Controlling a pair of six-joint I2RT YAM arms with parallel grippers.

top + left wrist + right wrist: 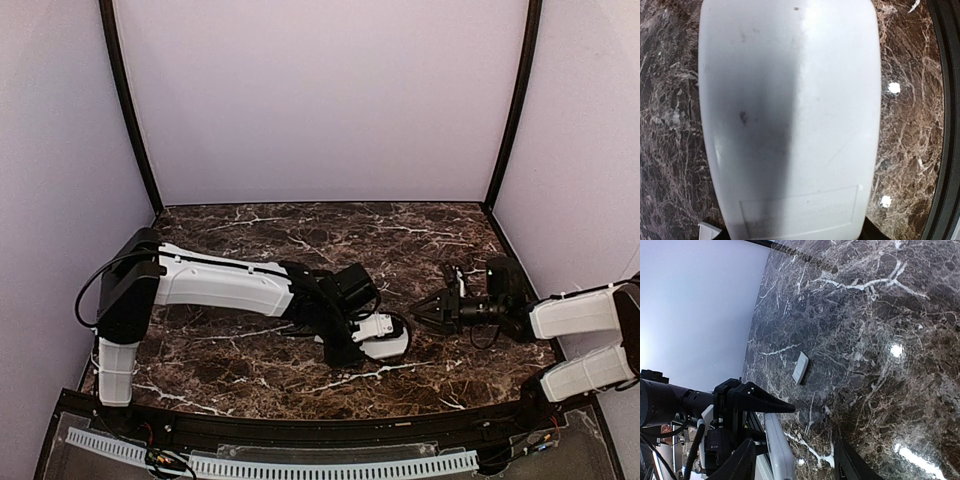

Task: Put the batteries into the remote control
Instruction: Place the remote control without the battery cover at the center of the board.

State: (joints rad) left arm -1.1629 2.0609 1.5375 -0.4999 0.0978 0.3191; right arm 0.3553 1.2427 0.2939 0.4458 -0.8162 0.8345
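The remote control (385,338) is a white handset held near the table's middle, with my left gripper (362,338) shut on it. In the left wrist view its plain white back (790,115) fills the frame, and a rectangular cover outline shows at the near end. My right gripper (418,310) stands open just right of the remote, pointing at it. In the right wrist view the remote (781,452) shows edge-on, nearer the left of my two spread fingers (742,462), beside a black finger of the left gripper (762,403). The batteries are out of view.
A small white flat cover piece (800,368) lies on the dark marble table (300,230) beyond the remote. Pale walls close in the table at the back and both sides. A black rail (300,432) runs along the near edge.
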